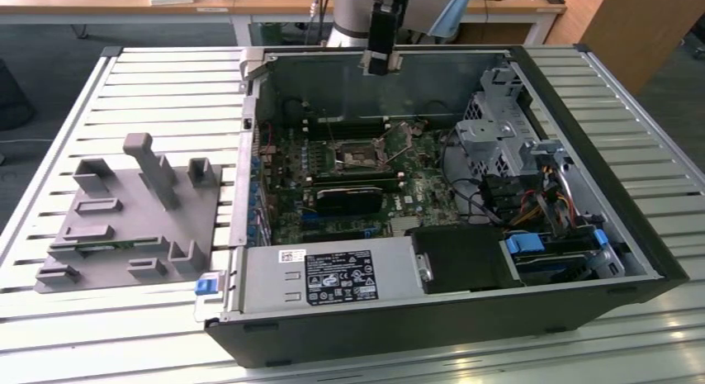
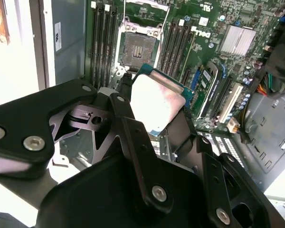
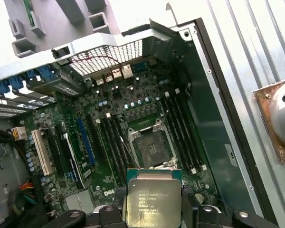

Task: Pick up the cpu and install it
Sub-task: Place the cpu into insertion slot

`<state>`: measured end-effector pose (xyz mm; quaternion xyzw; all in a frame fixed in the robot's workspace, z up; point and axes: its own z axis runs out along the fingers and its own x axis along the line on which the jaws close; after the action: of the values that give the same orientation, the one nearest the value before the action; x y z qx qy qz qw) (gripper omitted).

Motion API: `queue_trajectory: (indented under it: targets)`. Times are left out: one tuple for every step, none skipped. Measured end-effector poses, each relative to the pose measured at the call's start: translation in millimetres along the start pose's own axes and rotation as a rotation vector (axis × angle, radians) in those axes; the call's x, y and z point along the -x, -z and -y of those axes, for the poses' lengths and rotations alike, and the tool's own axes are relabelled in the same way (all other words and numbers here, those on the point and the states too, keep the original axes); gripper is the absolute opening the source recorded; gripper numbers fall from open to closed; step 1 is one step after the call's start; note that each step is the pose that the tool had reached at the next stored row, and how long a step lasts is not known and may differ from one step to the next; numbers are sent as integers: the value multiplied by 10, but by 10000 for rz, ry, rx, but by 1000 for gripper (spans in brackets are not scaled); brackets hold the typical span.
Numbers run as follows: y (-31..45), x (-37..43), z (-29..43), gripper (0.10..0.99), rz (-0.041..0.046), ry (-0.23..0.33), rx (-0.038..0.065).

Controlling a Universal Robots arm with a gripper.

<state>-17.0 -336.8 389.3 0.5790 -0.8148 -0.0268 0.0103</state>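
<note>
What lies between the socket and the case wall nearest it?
Between the socket and the case wall lies a row of long dark memory slots, side by side on the board, as the first wrist view shows.

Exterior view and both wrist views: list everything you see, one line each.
cpu: 1, silvery top, green edge, held in the tool above the motherboard
cpu socket: 1, metal-framed, open, on the motherboard
motherboard: 1, green, inside the case
computer case: 1, black, side open, on the table
power supply: 1, grey, in the case
parts tray: 1, grey, exterior view's left of the case
slatted table: 1, silver, under everything
tool: 1, black, over the case, shut on the cpu
</note>
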Motion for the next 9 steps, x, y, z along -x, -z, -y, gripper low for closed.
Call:
queue_trajectory:
  targets:
    - [0,0,0,541,-4,85,1]
    - [0,0,0,541,-9,170,3]
    - [0,0,0,541,-13,254,3]
    - [0,0,0,541,-18,337,5]
    - [0,0,0,541,-23,427,6]
    - [0,0,0,541,-28,509,7]
    - [0,0,0,541,-32,593,8]
    - [0,0,0,541,-38,676,10]
    - [0,0,0,541,-42,760,11]
